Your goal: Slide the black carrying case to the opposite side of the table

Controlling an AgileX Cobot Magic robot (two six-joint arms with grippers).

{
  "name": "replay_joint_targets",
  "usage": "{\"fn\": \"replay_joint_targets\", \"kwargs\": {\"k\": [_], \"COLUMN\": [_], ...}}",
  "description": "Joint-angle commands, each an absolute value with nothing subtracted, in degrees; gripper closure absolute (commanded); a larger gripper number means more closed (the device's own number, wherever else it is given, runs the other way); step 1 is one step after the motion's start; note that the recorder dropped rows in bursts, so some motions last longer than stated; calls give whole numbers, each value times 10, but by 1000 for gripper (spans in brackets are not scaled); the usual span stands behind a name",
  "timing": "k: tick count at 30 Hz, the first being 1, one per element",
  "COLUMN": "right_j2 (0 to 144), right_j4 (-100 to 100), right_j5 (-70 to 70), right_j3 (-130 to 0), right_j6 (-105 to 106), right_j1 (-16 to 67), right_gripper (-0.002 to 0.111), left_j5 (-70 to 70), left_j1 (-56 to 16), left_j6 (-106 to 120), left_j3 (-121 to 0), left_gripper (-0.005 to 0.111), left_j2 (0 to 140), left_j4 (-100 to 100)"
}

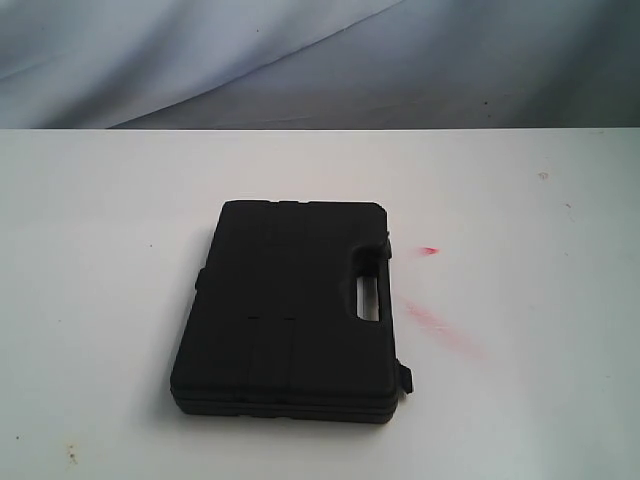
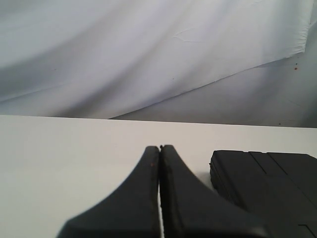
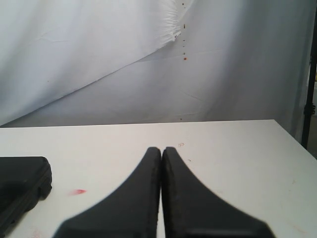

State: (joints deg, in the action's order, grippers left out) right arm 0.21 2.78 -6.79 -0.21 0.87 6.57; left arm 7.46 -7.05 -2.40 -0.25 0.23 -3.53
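Note:
The black carrying case lies flat in the middle of the white table, its handle cut-out toward the right. Neither gripper shows in the exterior view. In the left wrist view my left gripper is shut with nothing in it, and the case lies a short way off to one side of it, apart from the fingers. In the right wrist view my right gripper is shut and empty too, over bare table, with a corner of the case further off.
Red smudges mark the tabletop just right of the case; one red smudge shows in the right wrist view. A grey-white draped backdrop hangs behind the table's far edge. A dark stand rises beyond the table's corner.

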Motion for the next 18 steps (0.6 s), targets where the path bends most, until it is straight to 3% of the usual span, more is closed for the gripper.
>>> {"fn": "replay_joint_targets", "kwargs": {"k": [1,10,18], "right_j2": [0,0,26], "right_j4": [29,170,188], "right_j5": [-40,48,-103], "right_j3": [0,0,-77], "right_j6": [8,-17,-16], "right_j1": [62,62,62], "right_gripper": [108,108,108], "left_j5": [75,75,75], "left_j1": [-69,-69,-69], "left_j6": [-25,-25,-25], "left_j3": [0,0,0], "left_gripper": [107,107,107], "left_j2": [0,0,0], "left_j4": [-39,-39,-39]}}
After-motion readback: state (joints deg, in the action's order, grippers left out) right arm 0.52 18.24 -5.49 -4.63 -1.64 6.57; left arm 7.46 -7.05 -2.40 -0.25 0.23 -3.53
